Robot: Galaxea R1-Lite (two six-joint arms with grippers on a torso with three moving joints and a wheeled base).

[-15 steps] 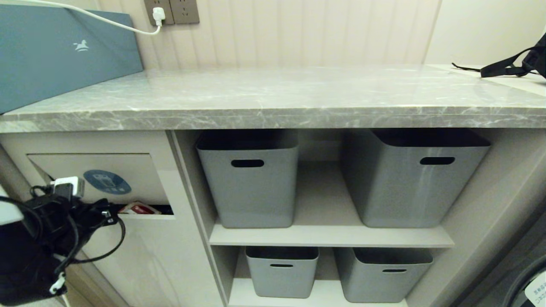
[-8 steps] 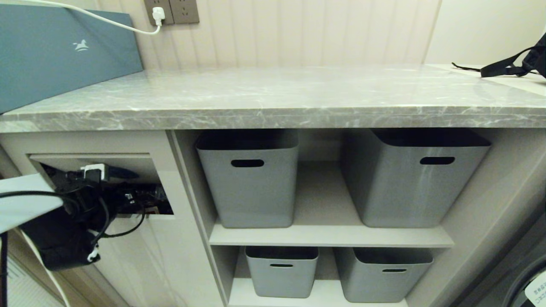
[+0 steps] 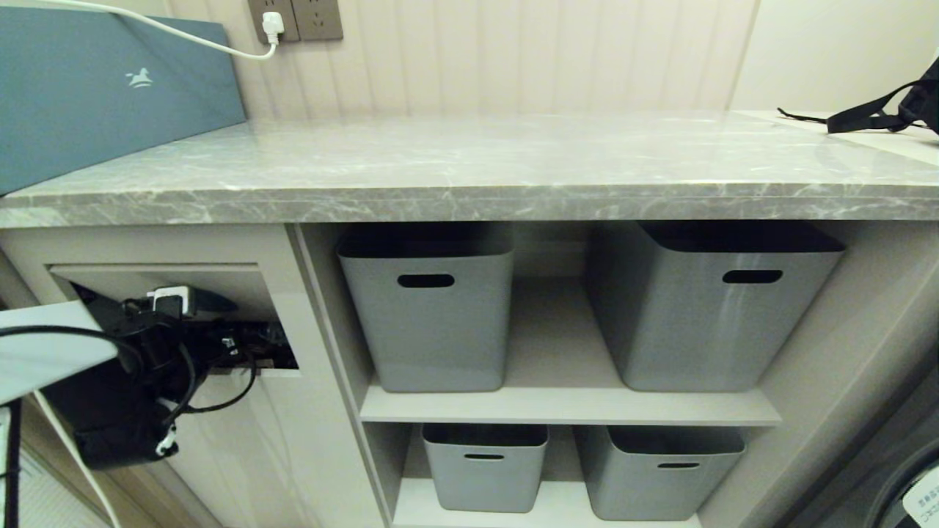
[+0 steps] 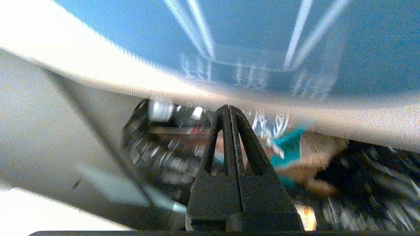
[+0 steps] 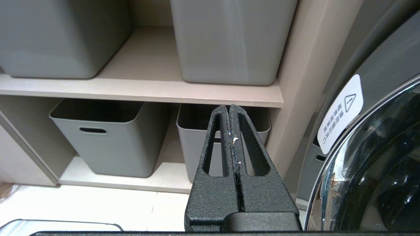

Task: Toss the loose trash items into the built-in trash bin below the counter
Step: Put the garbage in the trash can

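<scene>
The left claw [image 4: 228,109] is pinched fully together with nothing between its tips, pushed into the dark opening of the beige built-in trash bin [image 3: 172,275] below the long grey marble-look stone bench [image 3: 469,165]; blurred litter lies inside, past its tips. The black left arm reaches in level from the left. The right claw [image 5: 229,109], also closed and empty, hangs before four grey plastic tubs [image 3: 428,308]
</scene>
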